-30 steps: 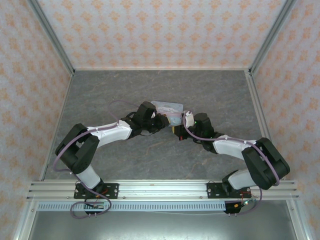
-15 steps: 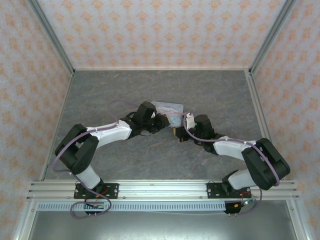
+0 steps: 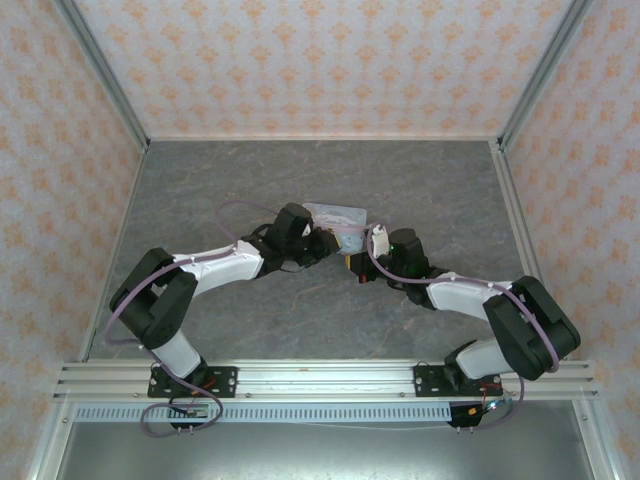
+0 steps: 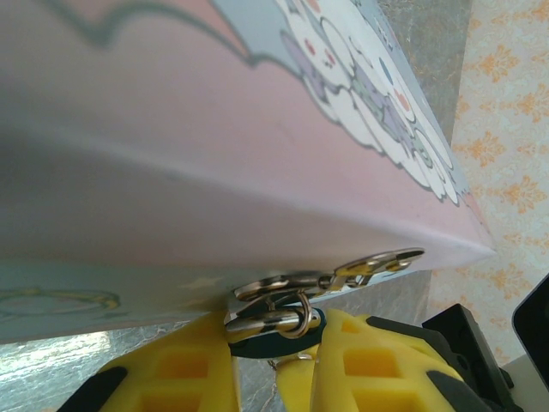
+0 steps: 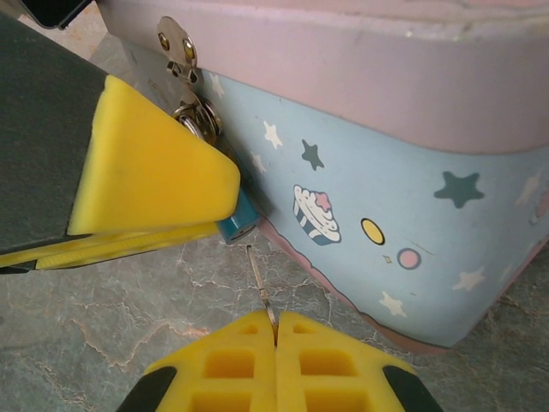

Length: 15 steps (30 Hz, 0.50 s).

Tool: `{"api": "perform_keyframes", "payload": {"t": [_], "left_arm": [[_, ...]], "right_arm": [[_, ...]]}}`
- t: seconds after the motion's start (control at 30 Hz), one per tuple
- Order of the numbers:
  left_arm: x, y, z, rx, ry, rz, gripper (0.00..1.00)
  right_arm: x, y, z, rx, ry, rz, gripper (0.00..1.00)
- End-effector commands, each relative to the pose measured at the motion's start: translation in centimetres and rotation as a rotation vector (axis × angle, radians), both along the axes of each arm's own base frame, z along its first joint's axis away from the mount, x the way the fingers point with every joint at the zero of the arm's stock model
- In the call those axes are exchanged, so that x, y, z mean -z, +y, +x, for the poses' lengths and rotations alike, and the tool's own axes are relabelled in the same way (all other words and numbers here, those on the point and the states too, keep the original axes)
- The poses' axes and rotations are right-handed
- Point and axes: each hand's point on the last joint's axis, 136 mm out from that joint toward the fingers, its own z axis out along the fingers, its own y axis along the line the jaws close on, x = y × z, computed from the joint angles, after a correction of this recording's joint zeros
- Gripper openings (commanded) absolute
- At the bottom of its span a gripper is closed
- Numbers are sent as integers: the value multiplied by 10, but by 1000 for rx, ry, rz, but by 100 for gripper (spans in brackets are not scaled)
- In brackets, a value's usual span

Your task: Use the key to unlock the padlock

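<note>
The small dark teal padlock (image 5: 238,221) hangs from the metal hasp (image 5: 176,43) of the pale blue cartoon-printed tin (image 5: 386,189), clamped between your left fingers (image 4: 330,354). Your right fingers (image 5: 293,342) are pressed together on the thin metal key (image 5: 260,283), its tip just short of the lock, over the grey marbled surface (image 5: 103,292). Against a second ago, both arms have barely moved. Insertion, I judge, remains outstanding.
</note>
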Motion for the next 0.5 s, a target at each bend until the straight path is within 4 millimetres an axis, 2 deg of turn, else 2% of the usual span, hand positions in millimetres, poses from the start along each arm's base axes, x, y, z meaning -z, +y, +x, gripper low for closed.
{"api": "perform_keyframes", "payload": {"t": [0.0, 0.47], "left_arm": [[-28, -6, 1, 16, -61, -42, 20], [-30, -6, -1, 20, -61, -46, 20]], "right_arm": [[-21, 9, 9, -17, -55, 51, 0], [-32, 13, 15, -22, -82, 73, 0]]}}
